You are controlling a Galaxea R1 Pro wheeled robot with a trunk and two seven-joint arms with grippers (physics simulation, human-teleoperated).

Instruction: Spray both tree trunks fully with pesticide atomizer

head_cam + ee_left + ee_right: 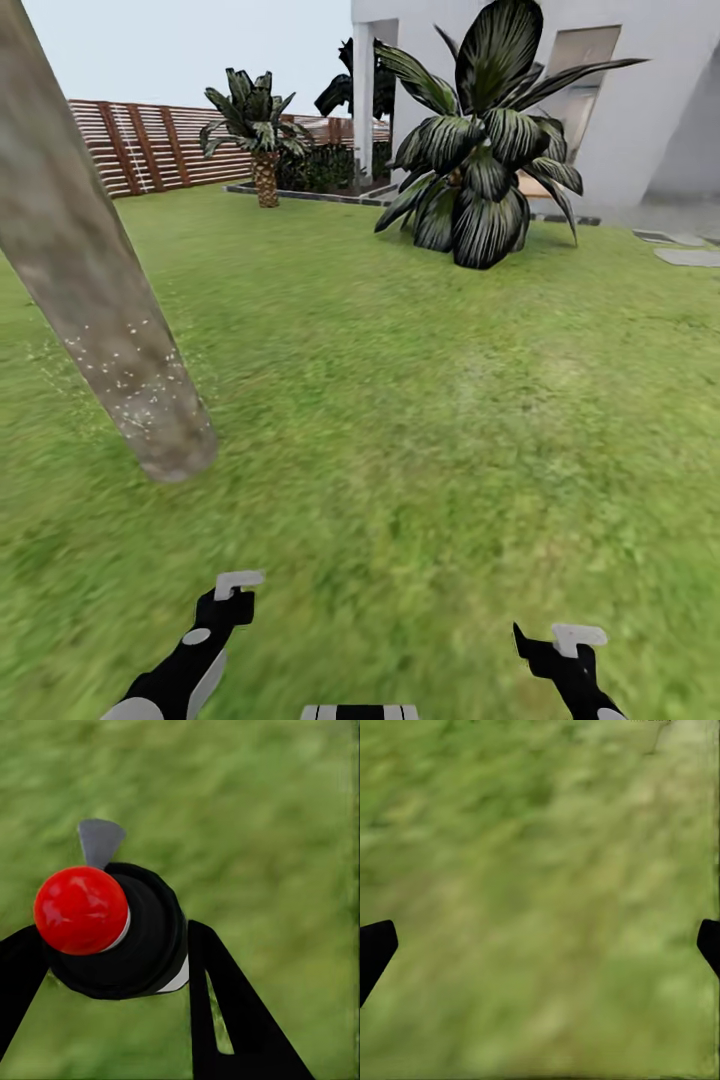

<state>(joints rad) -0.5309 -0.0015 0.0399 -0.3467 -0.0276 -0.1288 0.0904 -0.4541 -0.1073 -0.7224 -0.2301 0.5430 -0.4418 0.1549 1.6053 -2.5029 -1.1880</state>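
Left tool [112, 967] pinching the pesticide atomizer [112, 930], right tool [540, 945] spread, over blurry green lawn [420, 420].

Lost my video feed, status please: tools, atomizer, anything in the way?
Left tool shut on atomizer. Right tool open over grass. Speckled tree trunk ahead left; lawn between looks unobstructed.

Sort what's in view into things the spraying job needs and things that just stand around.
For the job:
- sprayer with a red knob, held in the left gripper
- thick pale trunk, speckled white low down
- lawn

Standing around:
- striped leafy plant
- small palm
- slat fence
- white house
- right gripper, open
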